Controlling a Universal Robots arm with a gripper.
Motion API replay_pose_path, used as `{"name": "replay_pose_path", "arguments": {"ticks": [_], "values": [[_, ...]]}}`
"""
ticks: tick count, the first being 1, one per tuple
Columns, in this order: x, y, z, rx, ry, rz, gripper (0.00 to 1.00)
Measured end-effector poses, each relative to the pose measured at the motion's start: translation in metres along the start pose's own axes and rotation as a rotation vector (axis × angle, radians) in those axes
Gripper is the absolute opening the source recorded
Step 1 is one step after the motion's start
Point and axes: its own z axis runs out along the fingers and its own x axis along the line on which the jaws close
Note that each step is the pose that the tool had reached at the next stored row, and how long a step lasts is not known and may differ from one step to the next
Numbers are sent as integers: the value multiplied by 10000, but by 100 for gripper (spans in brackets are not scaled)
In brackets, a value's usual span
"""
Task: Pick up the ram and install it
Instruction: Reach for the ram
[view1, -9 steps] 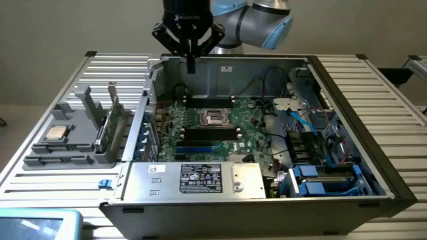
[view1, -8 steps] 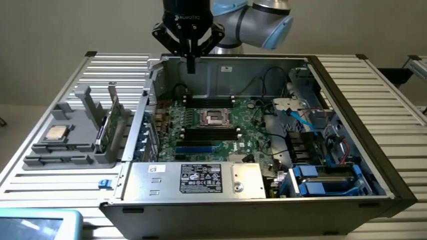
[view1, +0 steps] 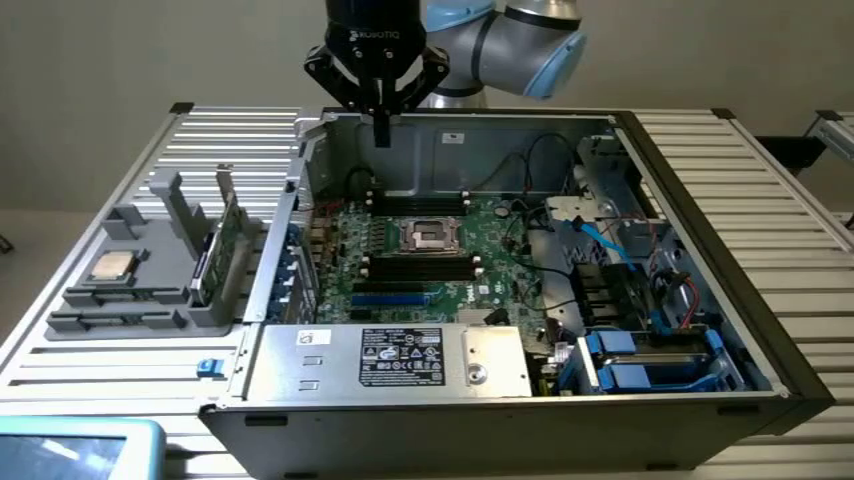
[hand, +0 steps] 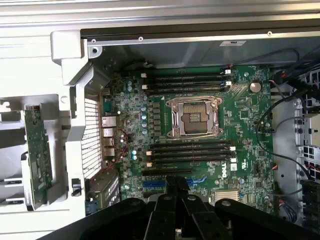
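Exterior view: closed, empty hand (view1: 383, 135) over the case (view1: 534, 128), ram (view1: 203, 268) well apart in grey holder (view1: 147, 238)

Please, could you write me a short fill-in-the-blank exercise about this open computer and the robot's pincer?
1. The pincer hangs above the open computer case, holding nothing, and its jaws are ___.
2. The processor socket on the motherboard is ___.
3. The silver processor chip lies in the gray holder, which stands outside the case on the exterior view's ___.

Missing words: shut; empty; left.
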Motion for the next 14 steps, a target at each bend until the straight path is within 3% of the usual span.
{"name": "replay_pose_path", "arguments": {"ticks": [5, 9, 11, 12, 14], "values": [[3, 0, 0, 1, -1, 0, 9], [94, -5, -2, 1, 3, 0, 10], [166, -9, -4, 1, 6, 1, 15], [204, -10, -4, 1, 8, 0, 28], [294, -10, -6, 1, 13, 1, 28]]}}
